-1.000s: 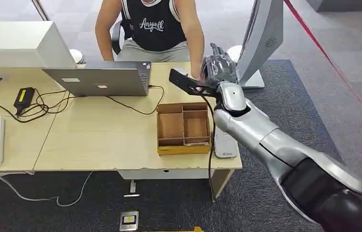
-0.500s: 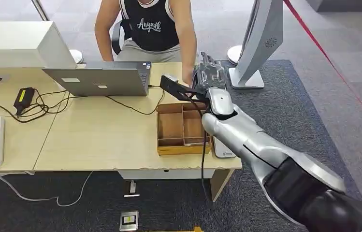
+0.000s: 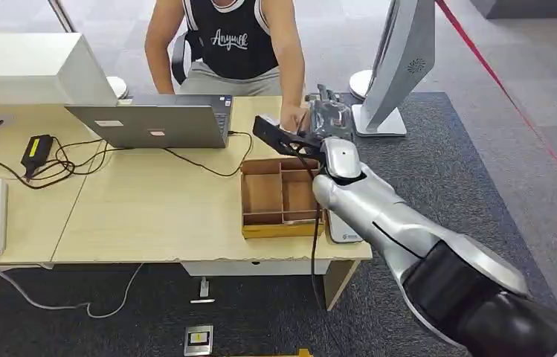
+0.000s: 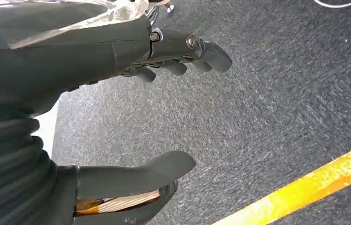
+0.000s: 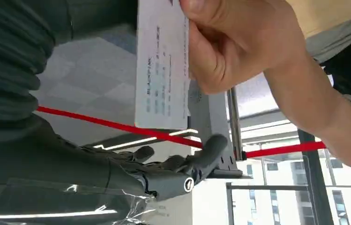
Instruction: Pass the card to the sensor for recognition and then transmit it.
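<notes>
A person's hand (image 5: 239,44) pinches the white card (image 5: 161,65) beside the empty, spread-fingered right hand (image 3: 329,119); the wooden tray (image 3: 282,197) sits at its 7 o'clock. Left hand (image 4: 117,108) hangs empty, fingers apart.

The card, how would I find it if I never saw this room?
Find the wooden desk, then the seated person behind it. Their hand pinches the card beside the robot's right hand. It's the pale flat rectangle with faint printed lines.

Left hand (image 4: 131,108) empty, fingers (image 4: 182,65) apart (thumb opposite), grey carpet (image 4: 276,108), yellow strip (image 4: 314,187)
</notes>
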You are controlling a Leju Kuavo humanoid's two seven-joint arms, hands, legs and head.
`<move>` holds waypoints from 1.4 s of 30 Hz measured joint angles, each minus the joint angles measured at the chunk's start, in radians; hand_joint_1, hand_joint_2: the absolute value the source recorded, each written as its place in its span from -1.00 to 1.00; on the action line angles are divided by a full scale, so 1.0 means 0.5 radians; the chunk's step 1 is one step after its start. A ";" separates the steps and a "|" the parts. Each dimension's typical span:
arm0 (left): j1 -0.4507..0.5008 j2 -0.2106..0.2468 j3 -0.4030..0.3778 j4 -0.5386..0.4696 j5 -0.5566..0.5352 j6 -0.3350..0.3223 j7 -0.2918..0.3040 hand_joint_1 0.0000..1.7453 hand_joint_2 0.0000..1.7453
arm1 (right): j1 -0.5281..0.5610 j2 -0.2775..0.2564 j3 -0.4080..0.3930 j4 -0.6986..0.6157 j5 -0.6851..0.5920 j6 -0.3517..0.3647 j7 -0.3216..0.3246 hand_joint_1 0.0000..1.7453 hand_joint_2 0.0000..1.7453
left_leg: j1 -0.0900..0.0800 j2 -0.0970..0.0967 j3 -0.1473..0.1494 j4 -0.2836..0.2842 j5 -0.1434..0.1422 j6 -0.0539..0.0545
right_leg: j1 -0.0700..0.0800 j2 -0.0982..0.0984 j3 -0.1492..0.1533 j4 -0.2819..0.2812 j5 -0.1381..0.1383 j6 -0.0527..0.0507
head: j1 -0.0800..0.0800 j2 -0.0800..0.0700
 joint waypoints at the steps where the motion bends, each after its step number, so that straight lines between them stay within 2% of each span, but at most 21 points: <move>1: 0.002 0.000 0.000 0.000 0.000 0.000 0.000 -1.00 1.00 | 0.000 0.002 0.000 0.005 0.000 -0.002 0.002 -1.00 1.00 | 0.000 0.000 0.000 0.000 0.000 0.000 | 0.000 0.000 0.000 0.000 0.000 0.000 | 0.001 0.000; 28: 0.014 0.000 0.001 0.000 -0.009 0.037 -0.008 -1.00 1.00 | -0.025 0.012 -0.002 0.048 -0.044 -0.073 -0.062 -1.00 1.00 | 0.000 0.000 0.000 0.000 0.000 0.000 | 0.000 0.000 0.000 0.000 0.000 0.000 | 0.001 0.000; 29: 0.014 0.000 0.001 0.000 -0.009 0.040 -0.008 -1.00 -1.00 | -0.026 0.012 -0.003 0.048 -0.060 -0.090 -0.076 -1.00 1.00 | 0.000 0.000 0.000 0.000 0.000 0.000 | 0.000 0.000 0.000 0.000 0.000 0.000 | 0.001 0.000; 34: 0.018 0.000 0.001 0.000 -0.009 0.052 -0.008 -1.00 -1.00 | -0.030 0.005 -0.030 0.036 -0.211 -0.192 -0.207 -1.00 1.00 | 0.000 0.000 0.000 0.000 0.000 0.000 | 0.000 0.000 0.000 0.000 0.000 0.000 | 0.001 0.000; 36: 0.023 -0.001 0.005 0.000 -0.009 0.073 -0.011 -1.00 -1.00 | -0.026 -0.009 -0.049 -0.008 -0.308 -0.243 -0.298 -1.00 1.00 | 0.000 0.000 0.000 0.000 0.000 0.000 | 0.000 0.000 0.000 0.000 0.000 0.000 | 0.001 0.001; 39: 0.028 -0.001 0.012 0.001 -0.009 0.086 -0.024 -1.00 -1.00 | 0.030 -0.042 -0.103 -0.135 -0.561 -0.275 -0.519 -1.00 1.00 | 0.000 0.000 0.001 0.000 0.000 0.000 | 0.000 0.000 0.001 0.000 0.000 0.000 | 0.001 0.001; 41: 0.028 -0.002 0.027 0.001 -0.009 0.085 -0.028 -1.00 -1.00 | 0.158 -0.101 -0.143 -0.364 -0.771 -0.252 -0.741 -1.00 1.00 | 0.001 0.000 0.003 0.000 0.000 0.000 | 0.001 0.000 0.001 -0.001 -0.001 -0.001 | 0.001 0.001; 42: 0.028 -0.002 0.034 0.001 -0.009 0.083 -0.028 -1.00 -1.00 | 0.213 -0.124 -0.152 -0.442 -0.781 -0.252 -0.758 -1.00 1.00 | 0.001 0.000 0.003 0.000 -0.001 0.000 | 0.001 0.000 0.002 -0.001 -0.001 -0.001 | 0.001 0.001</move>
